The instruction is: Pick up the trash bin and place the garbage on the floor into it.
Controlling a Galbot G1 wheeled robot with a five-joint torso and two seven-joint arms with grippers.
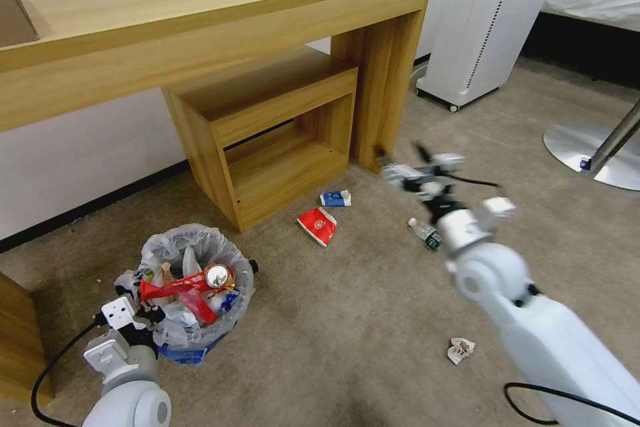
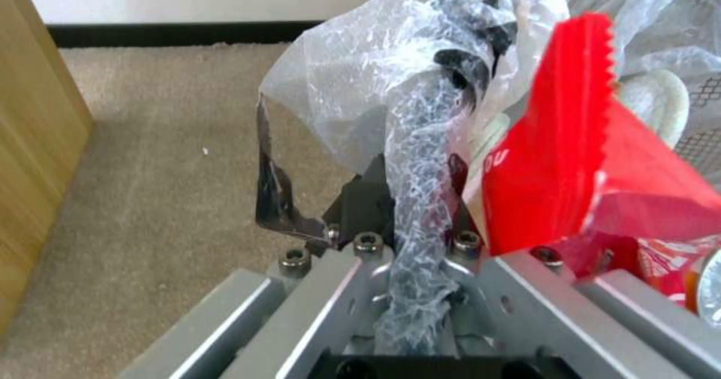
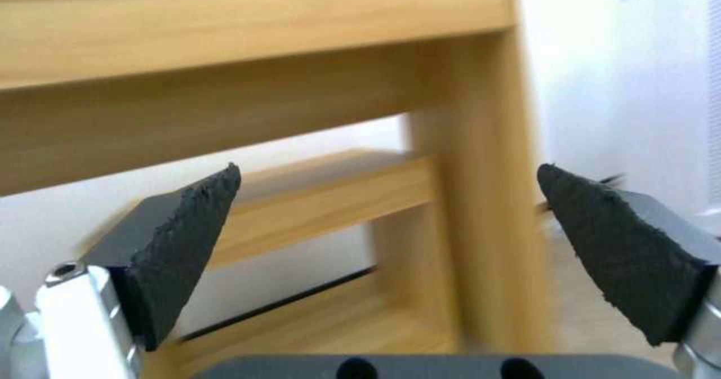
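Now the right gripper [image 1: 402, 161], jaws spread and empty, hangs above the floor [image 1: 347, 320] with the clear bottle [image 1: 425, 233] near it, slightly right, while the left gripper [image 1: 137, 310] pinches the trash bin [image 1: 193, 280] rim at near left

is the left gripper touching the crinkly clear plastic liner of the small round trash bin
Touching. In the left wrist view the left gripper is shut on a twisted strip of the clear liner of the trash bin, clamped between its dark fingers.
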